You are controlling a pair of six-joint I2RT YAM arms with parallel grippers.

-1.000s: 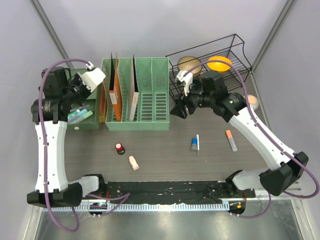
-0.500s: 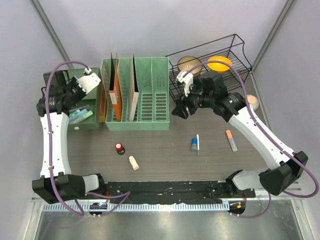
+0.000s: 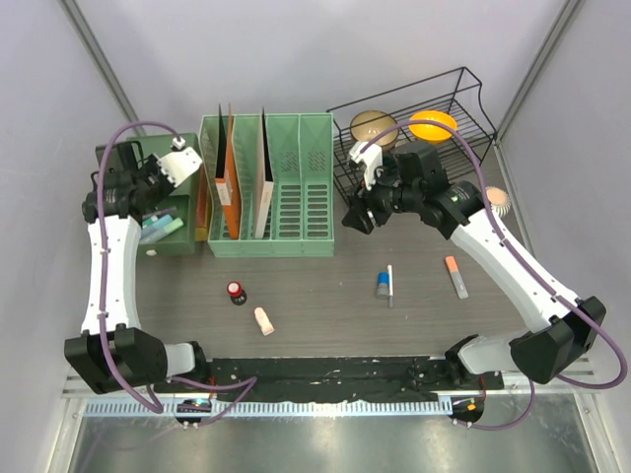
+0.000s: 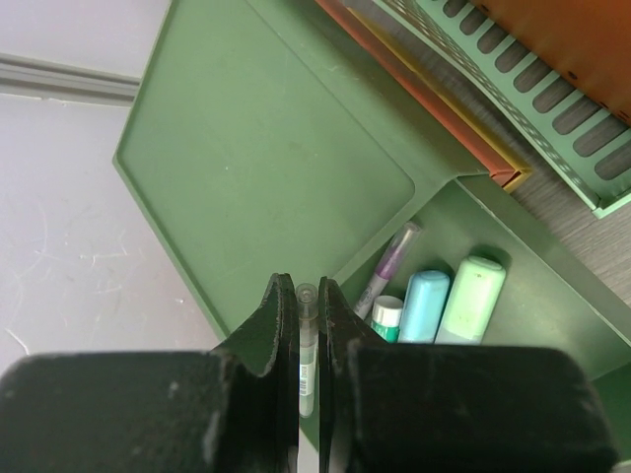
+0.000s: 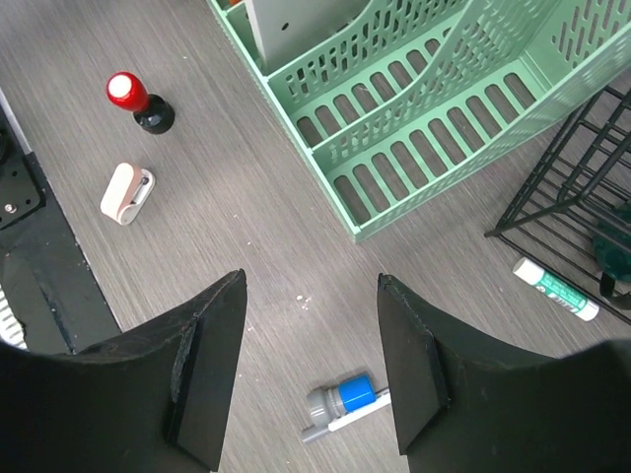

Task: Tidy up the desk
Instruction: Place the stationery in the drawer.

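Stamp (image 3: 236, 291) and eraser (image 3: 263, 320) (perhaps) lie on desk (image 3: 325, 296).

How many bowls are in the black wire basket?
2. A tan bowl sits on the left of the black wire basket, an orange bowl to its right. The right arm hides the basket's front, so more may be hidden.

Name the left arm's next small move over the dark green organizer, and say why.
Probably open the left gripper over the dark green plastic organizer's lower compartment before releasing. It is shut on a thin clear pen above the organizer's lower compartment, while a purple pen and pastel markers lie in that compartment.
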